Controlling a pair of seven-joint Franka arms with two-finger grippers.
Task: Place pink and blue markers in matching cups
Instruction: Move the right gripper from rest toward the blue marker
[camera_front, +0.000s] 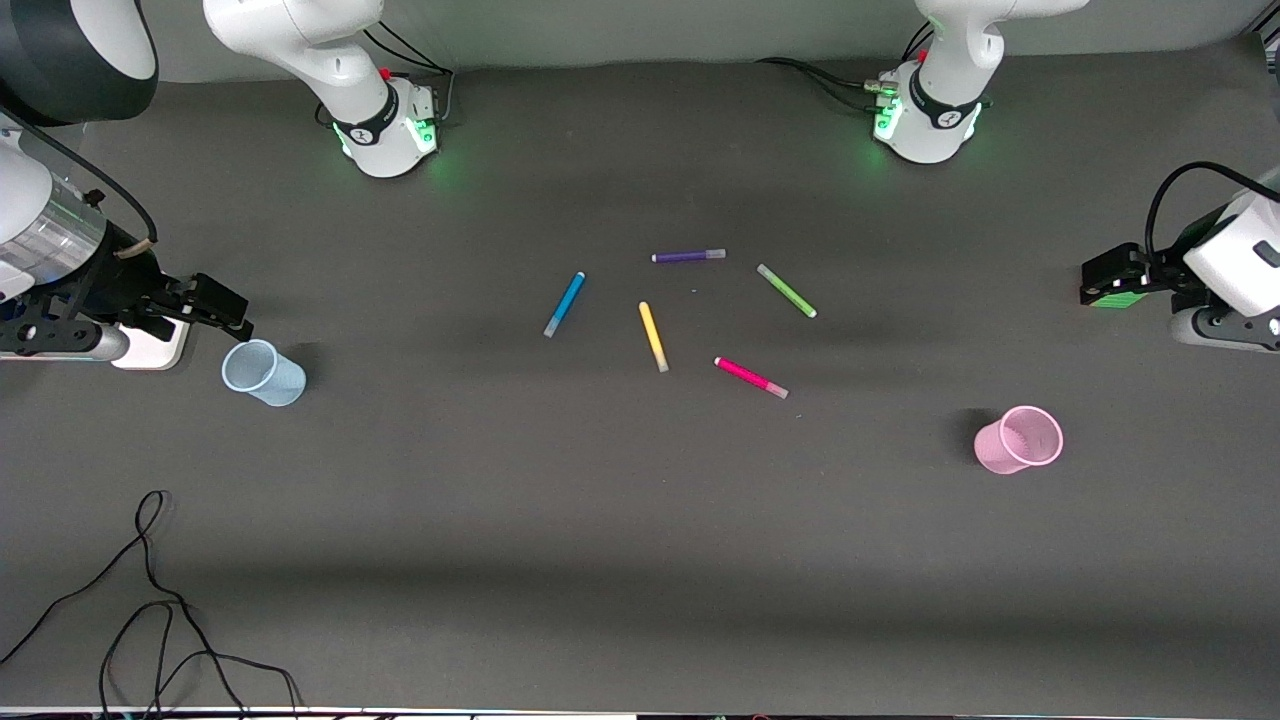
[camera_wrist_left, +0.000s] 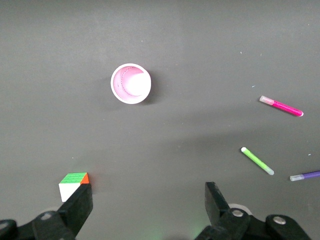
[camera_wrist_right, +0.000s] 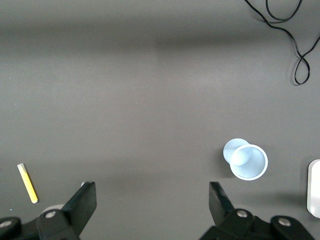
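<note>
Markers lying loose mid-table, cups standing apart.
You're seeing pink marker (camera_front: 751, 377), blue marker (camera_front: 565, 304) untouched; left gripper (camera_wrist_left: 147, 202) and right gripper (camera_wrist_right: 152, 202) waiting, fingers spread.

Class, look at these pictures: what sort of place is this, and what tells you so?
Probably a robotics lab test bench: two arms bolted to a dark-covered table, loose cables, and staged props, coloured markers such as the pink marker and two cups.

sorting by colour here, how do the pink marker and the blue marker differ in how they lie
The pink marker lies nearer the front camera, toward the left arm's end; the blue marker lies farther, toward the right arm's end. The pink one's pale cap points toward the pink cup; the blue one's cap points toward the camera. Both lie flat on the table, untouched.
</note>
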